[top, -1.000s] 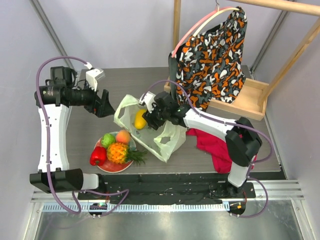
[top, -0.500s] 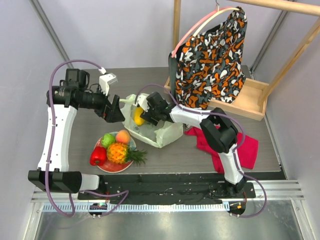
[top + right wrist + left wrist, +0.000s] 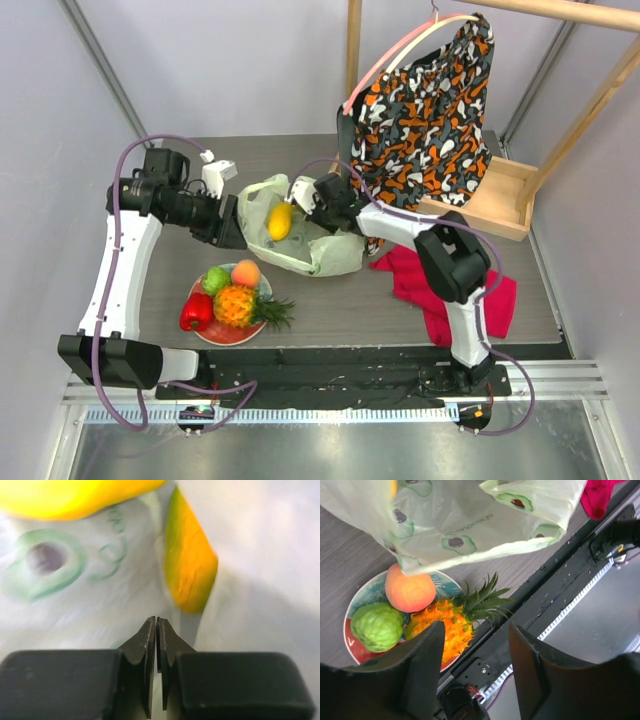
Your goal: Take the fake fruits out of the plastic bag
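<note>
**Bag back down mid-desk, left claw moved in**

Top view: in the last second the plastic bag (image 3: 322,256) has gone from hanging near the near edge to slumping mid-desk, closer to the far edge. Your left claw (image 3: 228,222) has edged slightly closer to its mouth. One mango (image 3: 281,220) shows in the opening. The other fake fruits (image 3: 232,292) sit on the plate (image 3: 225,339) by the near edge, left of centre, so I judge little is left to take out. The right claw (image 3: 305,193) is at the bag's far rim. The red cloth (image 3: 440,290) and wooden rack (image 3: 500,195) crowd the right side, and bare desk lies along the left edge.

Left wrist: your left claw (image 3: 475,680) is spread wide and empty, with the plate below and bag film just ahead.

Right wrist: your right claw (image 3: 156,630) is pressed together, apparently pinching bag film. A second mango (image 3: 191,565) lies just beyond it
</note>
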Robot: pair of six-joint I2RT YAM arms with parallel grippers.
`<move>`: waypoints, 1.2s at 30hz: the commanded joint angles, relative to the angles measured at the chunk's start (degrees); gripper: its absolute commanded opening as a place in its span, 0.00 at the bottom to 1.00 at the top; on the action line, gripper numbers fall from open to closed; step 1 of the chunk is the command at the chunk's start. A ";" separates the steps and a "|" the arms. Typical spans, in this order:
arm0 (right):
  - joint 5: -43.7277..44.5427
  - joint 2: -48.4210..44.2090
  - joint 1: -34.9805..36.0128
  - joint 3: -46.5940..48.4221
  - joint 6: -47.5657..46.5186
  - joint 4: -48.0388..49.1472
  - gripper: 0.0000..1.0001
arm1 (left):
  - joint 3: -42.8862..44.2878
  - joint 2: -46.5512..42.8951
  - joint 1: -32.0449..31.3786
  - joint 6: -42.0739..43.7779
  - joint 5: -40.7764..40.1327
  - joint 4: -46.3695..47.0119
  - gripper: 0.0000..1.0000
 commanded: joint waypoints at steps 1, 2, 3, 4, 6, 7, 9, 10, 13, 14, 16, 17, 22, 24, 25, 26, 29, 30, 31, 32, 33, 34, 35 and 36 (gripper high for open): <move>-10.78 -13.03 0.35 -3.75 2.14 -2.51 0.11 | -0.40 -0.36 -0.30 -4.85 0.18 5.47 0.47; -11.66 -14.87 0.44 -4.36 2.67 -3.83 0.11 | -0.58 -0.18 -0.47 -5.12 0.71 5.91 0.44; -12.45 -15.85 0.53 -5.50 3.46 -6.11 0.11 | -0.93 -0.01 -0.47 -5.38 1.24 6.52 0.38; -12.98 -16.55 0.61 -6.21 4.16 -7.17 0.11 | -1.02 0.00 -0.47 -5.39 1.59 6.70 0.34; -13.08 -18.92 0.79 -9.53 5.49 -9.02 0.12 | -1.02 0.08 -0.82 -5.21 2.38 6.44 0.26; -12.99 -19.89 0.97 -11.21 5.58 -9.12 0.12 | -1.02 -0.18 -0.82 -4.95 2.82 6.18 0.18; -12.73 -23.92 1.23 -17.45 5.40 -9.55 0.13 | -1.37 -0.62 -1.00 -4.51 3.27 5.74 0.00; -12.55 -25.51 1.32 -19.47 4.88 -10.34 0.13 | -1.63 -1.49 -1.09 -4.51 3.27 5.65 0.00; -12.11 -30.96 1.32 -26.24 3.47 -13.59 0.14 | -2.16 -3.68 -1.26 -4.25 5.89 3.72 0.00; -11.94 -32.11 1.23 -27.65 3.47 -14.12 0.15 | -2.42 -4.39 -1.53 -4.51 6.51 2.85 0.00; -12.02 -34.13 1.23 -27.23 3.12 -14.65 0.16 | -3.04 -6.15 -1.53 -5.03 5.47 2.75 0.00; -12.20 -33.97 1.32 -25.48 3.03 -14.57 0.16 | -3.30 -7.46 -1.53 -5.12 4.25 3.10 0.00; -12.55 -29.05 1.23 -17.74 5.57 -12.55 0.26 | 0.03 -7.92 -1.18 -6.18 0.28 4.77 0.49; -12.47 -25.98 1.32 -14.31 7.76 -10.98 0.32 | 2.23 -7.04 -1.18 -6.09 -0.25 5.03 0.60; -12.20 -24.84 1.32 -13.17 10.65 -10.44 0.40 | 2.67 -6.77 -1.26 -5.66 -0.34 5.03 0.62; -12.02 -22.56 1.23 -11.16 12.24 -9.48 0.44 | 2.93 -6.68 -1.18 -5.48 -0.25 5.03 0.64; -12.37 -18.95 1.32 -8.08 17.61 -7.46 0.56 | 2.76 -5.81 -1.18 -5.47 1.32 5.73 0.69; -12.55 -18.07 1.23 -7.28 18.84 -7.19 0.57 | 2.67 -5.46 -1.26 -5.74 1.42 6.09 0.70; -12.64 -17.10 1.32 -6.40 20.50 -7.01 0.59 | 2.50 -5.28 -1.35 -6.09 1.25 6.52 0.71; -12.72 -16.48 1.32 -5.09 23.56 -6.40 0.61 | 2.50 -5.10 -1.35 -6.18 -0.23 7.75 0.71; -12.99 -15.08 1.23 -4.46 25.51 -5.96 0.62 | 2.67 -5.01 -1.44 -6.27 -1.03 8.11 0.72; -13.16 -14.46 1.32 -4.02 27.27 -5.69 0.67 | 3.63 -4.40 -1.44 -6.01 -1.74 8.46 0.72; -12.64 -13.93 1.32 -3.24 31.29 -4.91 0.71 | 4.16 -3.96 -1.44 -5.83 -2.18 8.72 0.72; -11.77 -12.88 1.32 -2.97 33.77 -4.46 0.74 | 4.86 -3.61 -1.53 -5.65 -2.27 8.73 0.72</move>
